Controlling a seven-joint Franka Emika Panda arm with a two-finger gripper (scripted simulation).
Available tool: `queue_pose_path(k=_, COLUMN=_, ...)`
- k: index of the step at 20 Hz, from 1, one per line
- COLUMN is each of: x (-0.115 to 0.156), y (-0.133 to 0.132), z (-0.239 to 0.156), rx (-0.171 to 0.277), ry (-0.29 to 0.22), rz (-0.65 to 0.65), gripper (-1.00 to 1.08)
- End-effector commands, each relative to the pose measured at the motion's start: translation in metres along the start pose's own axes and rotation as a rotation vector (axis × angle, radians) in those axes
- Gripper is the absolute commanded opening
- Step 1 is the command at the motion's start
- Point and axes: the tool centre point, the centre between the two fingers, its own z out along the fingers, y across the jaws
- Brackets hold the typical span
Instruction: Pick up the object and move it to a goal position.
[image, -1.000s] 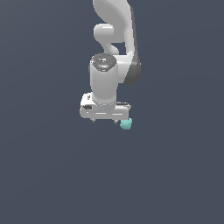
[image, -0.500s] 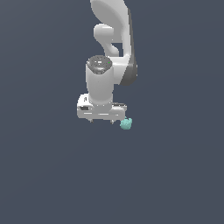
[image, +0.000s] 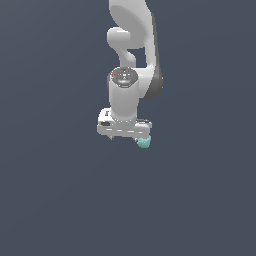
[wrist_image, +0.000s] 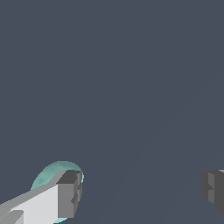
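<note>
Overhead, the arm (image: 131, 95) points down, fingers (wrist_image: 69, 192) spread wide.

No writing, label, brand, number or sign can be read anywhere in either view. The white arm (image: 131, 85) carries a few small dark and reddish specks on its round cap, too tiny to make out as letters or figures.

My small teal, bumpy roundish lump (image: 144, 143) showed pale turquoise mottling. My white, boxy plastic gripper (image: 125, 136) carried dark grey finger pads (wrist_image: 70, 193), my arm (image: 134, 30) was white-grey, and the ground (image: 50, 190) was plain slate blue.
</note>
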Motion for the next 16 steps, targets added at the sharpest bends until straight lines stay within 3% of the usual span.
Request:
queue_pose_path(k=1, x=-0.006, y=-0.012, z=0.006, rx=0.005, ry=0.000, rz=0.027, gripper=1.00)
queue_pose_path(k=16, x=-0.055, y=-0.086, z=0.045, rx=0.032, ry=-0.008, rz=0.224, gripper=1.00)
